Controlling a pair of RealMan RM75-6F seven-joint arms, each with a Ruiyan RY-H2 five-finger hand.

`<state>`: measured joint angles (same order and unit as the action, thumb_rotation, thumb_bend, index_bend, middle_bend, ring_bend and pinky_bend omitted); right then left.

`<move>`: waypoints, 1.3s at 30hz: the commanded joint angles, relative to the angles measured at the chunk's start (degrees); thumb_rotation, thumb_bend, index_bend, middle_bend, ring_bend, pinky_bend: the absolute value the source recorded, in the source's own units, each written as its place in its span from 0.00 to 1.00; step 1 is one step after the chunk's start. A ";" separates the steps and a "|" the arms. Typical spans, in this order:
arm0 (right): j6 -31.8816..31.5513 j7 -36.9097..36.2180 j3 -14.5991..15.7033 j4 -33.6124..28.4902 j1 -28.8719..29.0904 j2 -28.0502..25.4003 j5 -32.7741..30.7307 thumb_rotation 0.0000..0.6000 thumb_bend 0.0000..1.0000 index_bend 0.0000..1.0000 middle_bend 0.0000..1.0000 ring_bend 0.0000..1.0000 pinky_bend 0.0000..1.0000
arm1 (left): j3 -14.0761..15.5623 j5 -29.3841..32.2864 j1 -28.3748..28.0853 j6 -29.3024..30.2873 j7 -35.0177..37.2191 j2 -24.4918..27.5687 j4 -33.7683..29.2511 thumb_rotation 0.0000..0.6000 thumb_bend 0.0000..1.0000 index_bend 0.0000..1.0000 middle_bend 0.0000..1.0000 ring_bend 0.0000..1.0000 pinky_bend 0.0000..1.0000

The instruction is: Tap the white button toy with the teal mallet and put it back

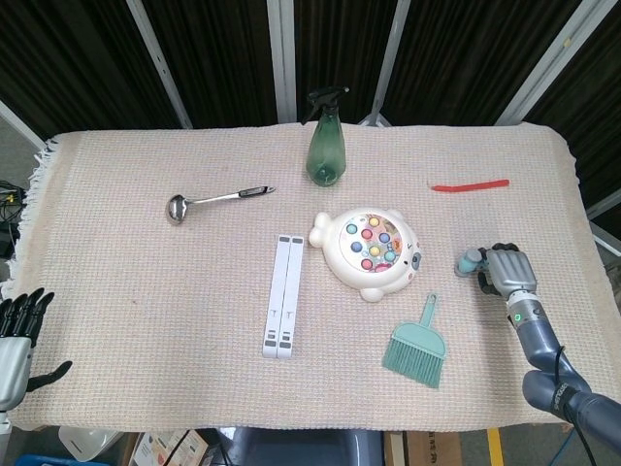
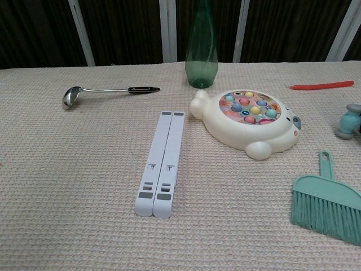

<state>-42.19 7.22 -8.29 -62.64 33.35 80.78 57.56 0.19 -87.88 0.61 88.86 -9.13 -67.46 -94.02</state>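
The white button toy (image 1: 367,252) (image 2: 248,121), round with coloured buttons on top, lies right of the table's middle. To its right, near the table's right edge, my right hand (image 1: 507,273) grips the handle of the teal mallet (image 1: 470,260). Only the mallet's head sticks out to the left of the fingers. In the chest view the mallet (image 2: 348,119) shows at the right edge, low over the cloth, and the hand is out of frame. My left hand (image 1: 16,341) hangs off the table's front left corner, fingers spread, holding nothing.
A teal hand brush (image 1: 417,347) (image 2: 327,199) lies in front of the toy. A grey folded stand (image 1: 282,309) lies left of the toy. A green spray bottle (image 1: 326,141) stands behind it. A ladle (image 1: 215,200) lies at the left, a red strip (image 1: 471,184) at the far right.
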 commanded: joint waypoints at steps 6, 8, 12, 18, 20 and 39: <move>0.64 1.09 -0.20 -0.59 0.37 -0.38 -1.04 1.00 0.56 0.27 0.33 0.15 0.09 | 0.01 0.17 -0.03 -0.17 -0.08 -0.05 -0.04 1.00 0.09 0.00 0.00 0.00 0.00; 0.68 1.35 -0.21 -0.73 0.44 -0.47 -1.20 1.00 0.56 0.25 0.32 0.14 0.09 | 0.01 0.16 -0.03 -0.14 -0.07 -0.05 -0.06 1.00 0.09 0.00 0.00 0.00 0.00; 0.73 2.02 -0.19 -1.07 0.53 -0.59 -1.71 1.00 0.56 0.23 0.31 0.12 0.07 | 0.03 0.19 -0.03 -0.18 -0.09 -0.04 -0.08 1.00 0.09 0.00 0.00 0.00 0.00; 0.29 2.90 0.03 -1.86 0.35 -0.93 -2.15 1.00 0.56 0.23 0.31 0.12 0.06 | 0.07 0.19 -0.03 -0.20 -0.01 -0.02 -0.06 1.00 0.09 0.00 0.00 0.00 0.00; -0.07 2.93 0.08 -2.22 0.14 -0.99 -2.20 1.00 0.56 0.22 0.31 0.12 0.06 | 0.08 0.14 -0.03 -0.18 0.01 -0.01 -0.06 1.00 0.09 0.00 0.00 0.00 0.00; -1.54 2.76 0.16 -2.41 -0.67 -0.29 -2.15 1.00 0.36 0.17 0.28 0.10 0.02 | 0.22 0.19 0.10 -0.19 0.62 -0.08 0.47 1.00 0.09 0.00 0.00 0.00 0.00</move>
<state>-43.70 10.01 -8.10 -65.09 32.68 80.46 55.39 0.41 -87.68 0.71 88.66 -8.52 -67.54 -93.56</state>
